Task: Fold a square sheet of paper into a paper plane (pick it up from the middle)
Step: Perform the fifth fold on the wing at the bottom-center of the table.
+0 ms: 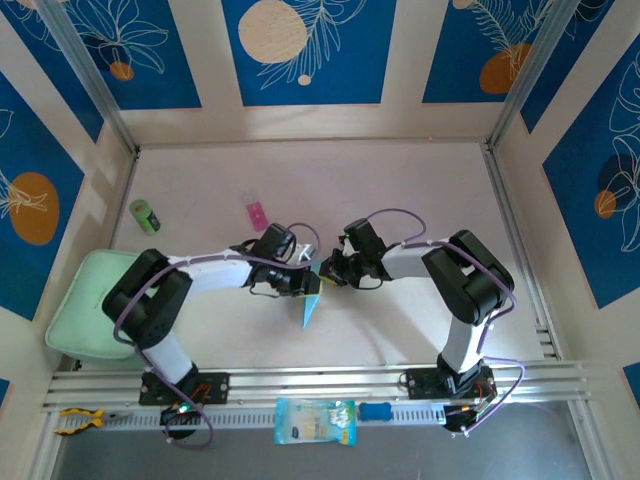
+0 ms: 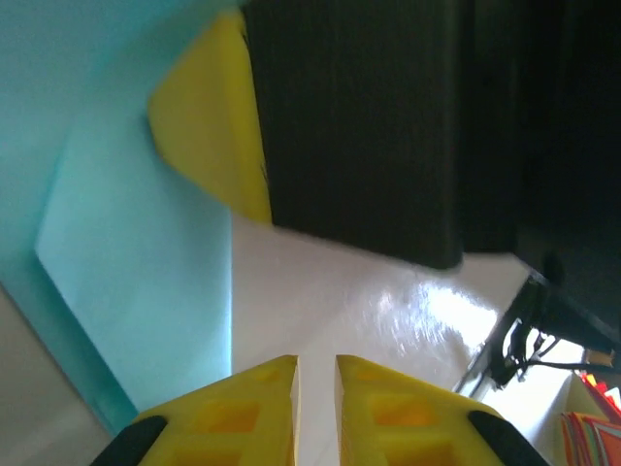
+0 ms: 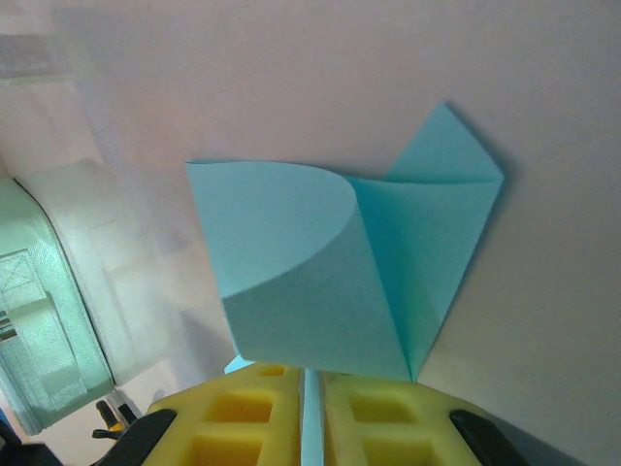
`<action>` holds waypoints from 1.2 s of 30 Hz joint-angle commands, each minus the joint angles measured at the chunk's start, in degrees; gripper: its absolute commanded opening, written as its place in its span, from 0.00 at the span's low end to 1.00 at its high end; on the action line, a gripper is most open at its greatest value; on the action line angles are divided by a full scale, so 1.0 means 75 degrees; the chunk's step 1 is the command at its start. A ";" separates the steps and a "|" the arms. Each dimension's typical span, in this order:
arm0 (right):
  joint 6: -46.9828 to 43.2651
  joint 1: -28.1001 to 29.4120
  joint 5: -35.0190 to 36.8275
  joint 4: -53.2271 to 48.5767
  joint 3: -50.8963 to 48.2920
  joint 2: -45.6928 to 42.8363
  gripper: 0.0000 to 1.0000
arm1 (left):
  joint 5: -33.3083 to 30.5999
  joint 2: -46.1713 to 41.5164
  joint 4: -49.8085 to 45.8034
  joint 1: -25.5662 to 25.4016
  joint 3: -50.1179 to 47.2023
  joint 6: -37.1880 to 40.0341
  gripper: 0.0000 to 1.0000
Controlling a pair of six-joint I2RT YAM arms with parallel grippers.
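I'm mid-fold: right jaws slightly open around the paper (image 3: 291, 272), left jaws nearly shut on nothing; next I should press the crease.

Plain cyan-blue sheet of paper (image 3: 320, 291) — pink block (image 1: 258, 214), blue leaf-patterned walls (image 1: 310, 60).

From above the paper (image 1: 311, 308) is mostly hidden behind the left gripper (image 1: 303, 282) and right gripper (image 1: 329, 272), just a tip showing, and in the left wrist cam it's blurry and cropped by the edge.
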 commanded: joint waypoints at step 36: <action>-0.0220 0.0623 0.0590 -0.0261 -0.0999 -0.1509 0.14 | 0.0348 0.1227 -0.0869 -0.0369 -0.0122 0.1240 0.00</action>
